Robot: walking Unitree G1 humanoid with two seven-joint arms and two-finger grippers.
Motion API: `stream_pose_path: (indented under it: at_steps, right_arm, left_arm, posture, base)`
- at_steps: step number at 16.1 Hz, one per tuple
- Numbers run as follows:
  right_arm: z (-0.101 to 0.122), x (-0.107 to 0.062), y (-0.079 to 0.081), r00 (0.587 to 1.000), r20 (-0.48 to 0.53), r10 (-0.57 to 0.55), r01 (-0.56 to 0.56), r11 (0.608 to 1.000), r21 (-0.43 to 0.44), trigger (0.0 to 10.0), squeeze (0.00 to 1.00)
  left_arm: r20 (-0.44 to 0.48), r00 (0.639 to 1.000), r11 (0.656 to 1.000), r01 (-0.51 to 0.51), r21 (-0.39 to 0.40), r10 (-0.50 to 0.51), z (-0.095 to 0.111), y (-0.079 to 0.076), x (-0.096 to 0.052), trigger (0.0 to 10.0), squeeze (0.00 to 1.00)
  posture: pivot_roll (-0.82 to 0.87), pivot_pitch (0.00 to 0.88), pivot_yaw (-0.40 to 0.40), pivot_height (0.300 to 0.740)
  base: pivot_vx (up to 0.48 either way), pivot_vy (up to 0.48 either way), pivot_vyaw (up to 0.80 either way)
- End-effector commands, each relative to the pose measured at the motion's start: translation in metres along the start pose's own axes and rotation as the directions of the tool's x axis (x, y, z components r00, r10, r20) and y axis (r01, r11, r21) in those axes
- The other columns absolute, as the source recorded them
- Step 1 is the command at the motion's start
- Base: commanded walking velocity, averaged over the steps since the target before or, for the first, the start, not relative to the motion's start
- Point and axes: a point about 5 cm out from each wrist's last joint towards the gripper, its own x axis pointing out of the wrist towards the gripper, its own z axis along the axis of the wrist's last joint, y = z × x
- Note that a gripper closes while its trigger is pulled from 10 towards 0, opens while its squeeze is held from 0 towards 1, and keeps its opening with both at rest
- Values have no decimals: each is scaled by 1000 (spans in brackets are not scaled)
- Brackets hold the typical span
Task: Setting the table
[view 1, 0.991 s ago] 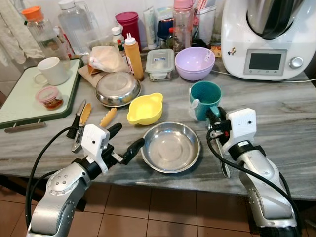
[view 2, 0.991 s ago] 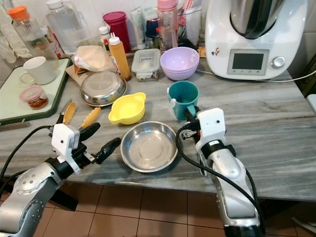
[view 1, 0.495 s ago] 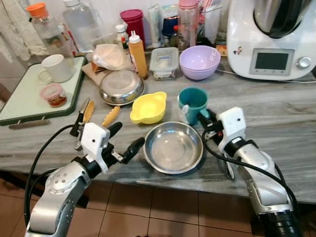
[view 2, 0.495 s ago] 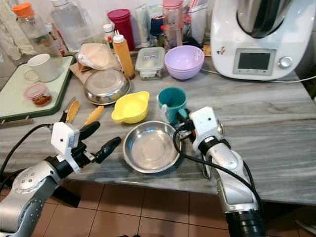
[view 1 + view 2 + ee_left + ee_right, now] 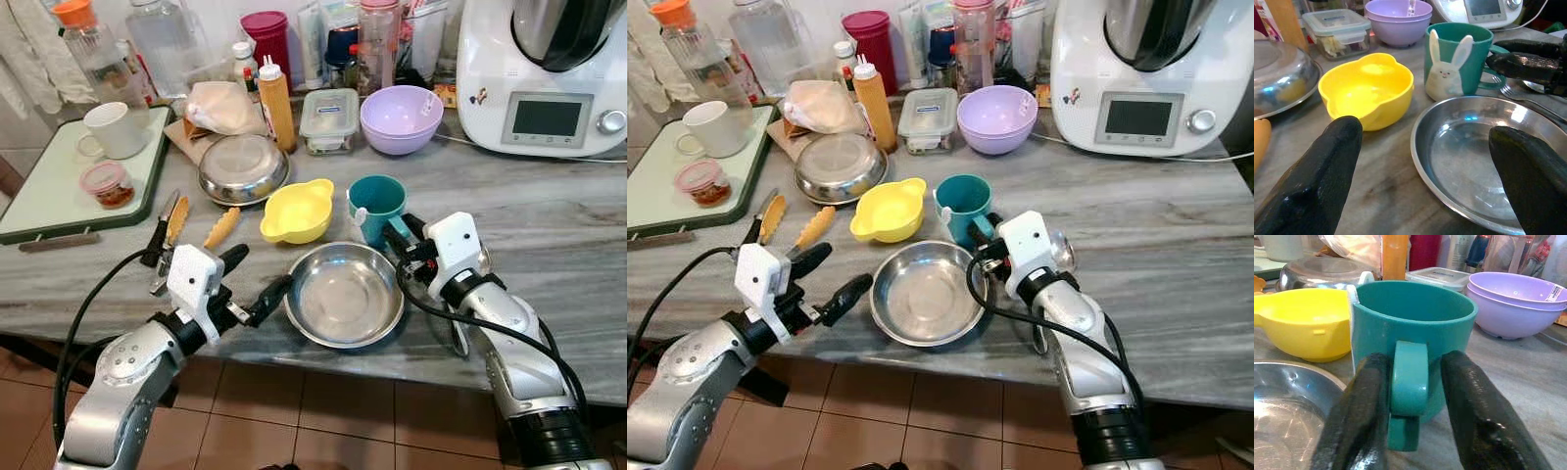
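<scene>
A teal mug (image 5: 377,201) with a white rabbit on its side stands behind an empty steel plate (image 5: 344,294) near the counter's front edge. My right gripper (image 5: 404,233) is open, with one finger on each side of the mug's handle (image 5: 1408,377). One finger touches the handle and the other is a little off it. My left gripper (image 5: 253,277) is open at the plate's left rim, holding nothing. A yellow bowl (image 5: 297,208) sits left of the mug. A fork (image 5: 1518,95) and a spoon (image 5: 480,257) lie right of the plate, partly under my right arm.
An upturned steel bowl (image 5: 243,168), a clear lidded box (image 5: 329,119) and purple bowls (image 5: 400,117) stand further back. Orange-tipped tongs (image 5: 171,230) lie at the left. A green tray (image 5: 39,191) holds a white mug (image 5: 113,129). A white kitchen machine (image 5: 549,73) fills the back right, with bottles along the wall.
The camera has shifted. My right gripper has moved left with the teal mug, and its fingers now straddle the handle. The left gripper has stayed put.
</scene>
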Motion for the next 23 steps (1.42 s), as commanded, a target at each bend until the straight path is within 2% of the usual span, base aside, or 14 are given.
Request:
stream_pose_path:
  at_steps: [1, 5, 9, 11, 13, 16, 18, 20, 23]
  right_arm:
    - [2, 3, 1, 1000, 9, 12, -12, 1000, -15, 10000, 1000]
    - [14, 3, -2, 998, 58, -8, 12, 997, -72, 10000, 1000]
    - [44, 4, 0, 987, 155, -32, 50, 993, -109, 10000, 1000]
    - [54, -2, 3, 980, 190, -60, 82, 990, -113, 10000, 1000]
    - [55, -13, 8, 974, 197, -114, 132, 988, -84, 10000, 1000]
    - [37, -36, 18, 960, 123, -250, 257, 965, -43, 10000, 1000]
    - [36, -42, 23, 954, 111, -277, 283, 958, -39, 10000, 1000]
    - [36, -49, 20, 927, 94, -364, 371, 927, -62, 10000, 1000]
    - [39, -55, 14, 910, 97, -403, 411, 907, -88, 10000, 1000]
  left_arm:
    - [-7, 1000, 1000, -3, 7, 3, 0, 0, -3, 10000, 0]
    - [-4, 1000, 1000, -9, 7, 9, -3, 2, -3, 10000, 0]
    - [1, 1000, 1000, -3, 1, 3, -5, 1, 1, 10000, 0]
    - [5, 1000, 1000, 2, 2, -2, -5, -1, 3, 10000, 0]
    - [13, 1000, 1000, 1, 1, -1, -2, -3, 5, 10000, 0]
    - [41, 999, 1000, -15, -9, 16, 3, -5, 12, 10000, 0]
    - [56, 998, 1000, -29, -11, 29, 4, -5, 15, 10000, 0]
    - [89, 993, 997, -75, -19, 76, 7, -3, 24, 10000, 0]
    - [101, 988, 993, -117, -26, 119, 5, -3, 25, 10000, 0]
  posture:
    - [-88, 116, 134, 740]
    - [-91, 113, 134, 740]
    - [-97, 103, 132, 740]
    - [-99, 99, 127, 740]
    - [-102, 97, 125, 740]
    - [-117, 92, 124, 740]
    - [-133, 87, 125, 740]
    - [-150, 78, 121, 740]
    - [-165, 64, 112, 740]
  base:
    - [0, 0, 0]
    - [0, 0, 0]
    - [0, 0, 0]
    - [0, 0, 0]
    - [0, 0, 0]
    - [0, 0, 0]
    - [0, 0, 0]
    - [0, 0, 0]
    - [0, 0, 0]
